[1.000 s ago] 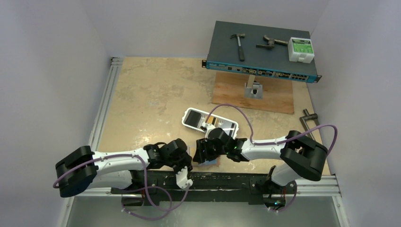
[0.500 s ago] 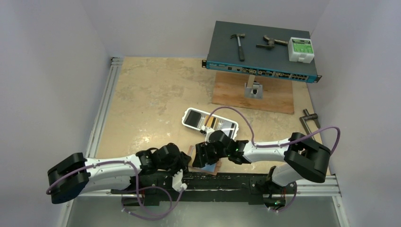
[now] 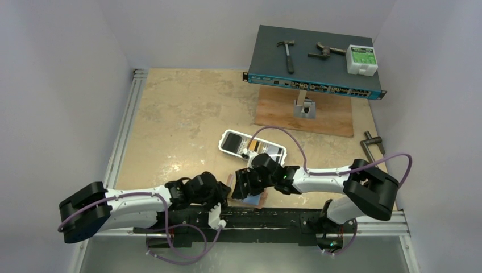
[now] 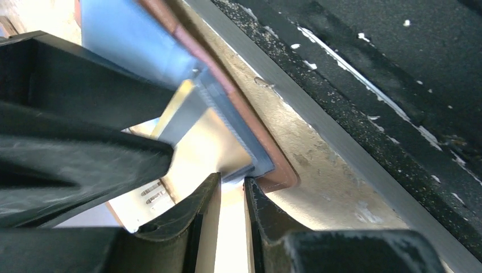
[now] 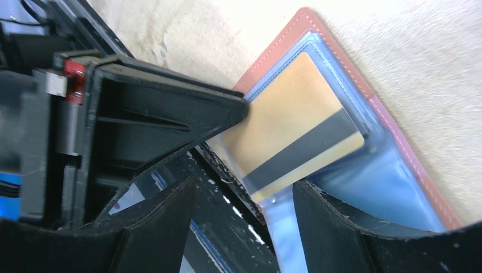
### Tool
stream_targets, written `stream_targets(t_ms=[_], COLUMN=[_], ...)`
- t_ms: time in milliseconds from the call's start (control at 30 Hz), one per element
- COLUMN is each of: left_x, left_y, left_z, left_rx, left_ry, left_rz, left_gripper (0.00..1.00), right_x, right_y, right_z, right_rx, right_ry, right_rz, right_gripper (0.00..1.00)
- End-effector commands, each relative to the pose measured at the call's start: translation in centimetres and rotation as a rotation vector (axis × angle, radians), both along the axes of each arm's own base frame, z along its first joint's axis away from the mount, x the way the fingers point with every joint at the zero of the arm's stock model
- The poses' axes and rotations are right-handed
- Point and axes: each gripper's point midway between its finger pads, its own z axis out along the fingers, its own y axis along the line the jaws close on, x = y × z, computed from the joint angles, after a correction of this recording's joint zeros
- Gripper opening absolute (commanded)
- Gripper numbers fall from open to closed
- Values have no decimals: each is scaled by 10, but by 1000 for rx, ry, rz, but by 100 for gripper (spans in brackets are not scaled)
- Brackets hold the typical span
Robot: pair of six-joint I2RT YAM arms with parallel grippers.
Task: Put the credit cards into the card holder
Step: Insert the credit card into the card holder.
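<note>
At the near edge of the worktop (image 3: 182, 114) the holder (image 5: 386, 176) lies open between the two arms, its leather side down and the clear sleeves facing up. The left fingers (image 4: 210, 196) stand narrow, with their tips at the holder's near corner. We cannot tell whether they pinch the sleeve there or only rest against it.

The right fingers (image 5: 176, 205) stand wide apart on either side of an orange-yellow card (image 5: 295, 114) with a dark stripe. They do not clamp it. The card lies slanted in a sleeve, and most of its length looks covered by the clear plastic. The striped end points toward the right fingers and may still stick out past the sleeve mouth, but the wrist view is too close for us to be sure. We judge this card to be in or nearly in, perhaps needing a last push to seat it.

A little farther back sits a white tray (image 3: 221, 145), near the holder but apart from it. In it we make out a black card (image 3: 231, 142) and something yellowish beside it, too small to name. So we reckon the job is only partly done. One card is about settled, at least one more waits in the tray, and the holder is still open.
</note>
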Motion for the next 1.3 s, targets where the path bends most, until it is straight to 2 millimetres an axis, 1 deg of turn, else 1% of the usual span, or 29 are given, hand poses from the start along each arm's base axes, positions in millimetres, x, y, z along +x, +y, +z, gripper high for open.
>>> stream_targets(t_ms=[0, 100, 167, 333, 433, 467, 533, 633, 667, 733, 767, 867, 967, 1100, 1267], left_x=[12, 13, 14, 18, 17, 17, 17, 22, 26, 25, 27, 20, 19, 28, 38], left_y=[-25, -14, -10, 1, 17, 22, 33, 49, 54, 66, 68, 79, 77, 71, 70], left_z=[37, 36, 39, 51, 48, 50, 56, 70, 76, 86, 95, 99, 101, 105, 97], left_rx=[-116, -73, -62, -21, 54, 68, 89, 129, 145, 199, 206, 261, 226, 131, 97], left_ry=[-31, -8, -5, 33, 78, 99, 156, 245, 279, 371, 399, 496, 561, 599, 614], left_rz=[22, 71, 94, 181, 251, 275, 340, 465, 521, 619, 663, 777, 847, 902, 950], left_gripper=[21, 21, 21, 23, 23, 24, 24, 25, 25, 26, 28, 30, 30, 30, 30], right_x=[22, 26, 28, 28, 30, 31, 37, 47, 49, 55, 57, 61, 66, 69, 68], right_y=[5, -13, -25, -51, -61, -65, -72, -80, -81, -84, -84, -85, -84, -82, -74], right_z=[52, 62, 62, 49, 41, 37, 34, 33, 33, 32, 32, 32, 33, 36, 38], right_rx=[180, 192, 181, 128, 95, 74, 36, -2, -10, -31, -38, -45, -45, -29, -6], right_ry=[-66, -70, -65, -42, -37, -36, -56, -95, -105, -125, -133, -136, -138, -138, -129], right_rz=[-42, -81, -109, -197, -240, -260, -295, -331, -336, -346, -345, -343, -341, -334, -306], right_gripper=[64, 68, 72, 75, 76, 76, 75, 76, 76, 76, 76, 76, 75, 74, 72])
